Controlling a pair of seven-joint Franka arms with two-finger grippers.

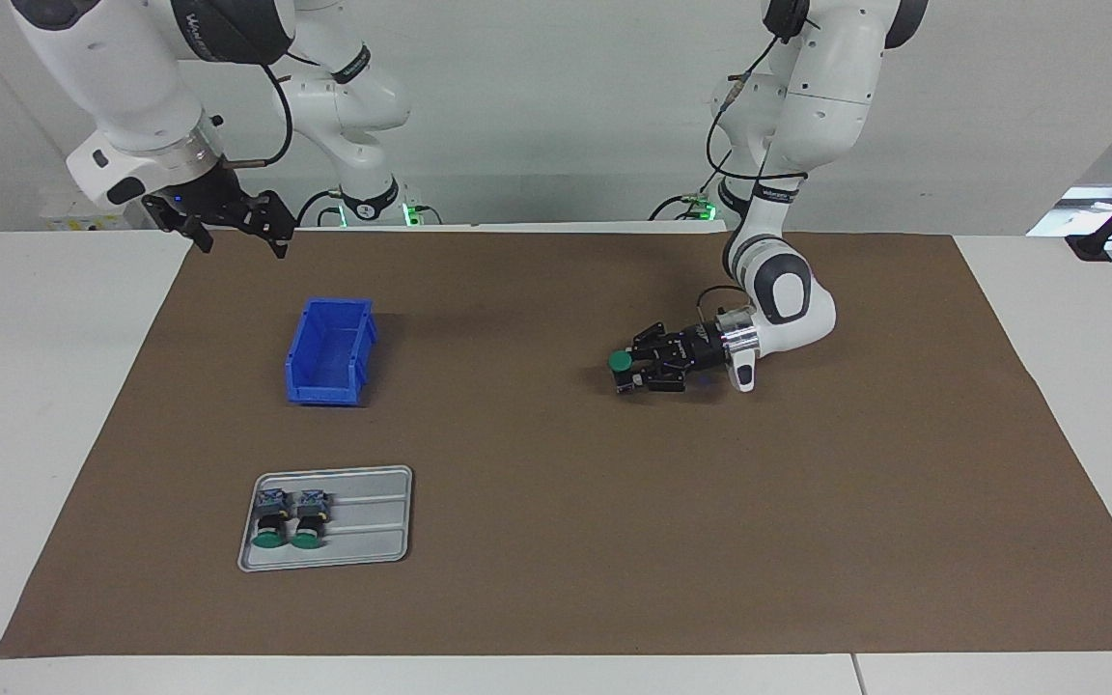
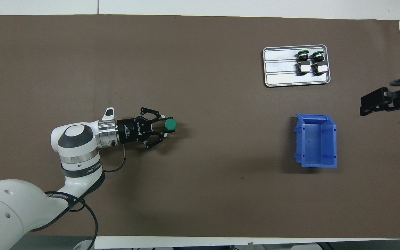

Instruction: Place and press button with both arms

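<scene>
Holding the button (image 1: pixel 621 362) cap-up, low over the table's (image 1: pixel 537 598) middle toward its own end, the left gripper (image 1: pixel 635 370) pinches its body, while the right gripper (image 1: pixel 233 227), spread, waits above the table's far side edge; an off-centre press could tip the button from that sideways pinch.

Matt brown paper sheet (image 1: pixel 556 541), glossy blue plastic bin (image 1: pixel 329 351) (tray (image 1: pixel 363 555) dull metal)
</scene>
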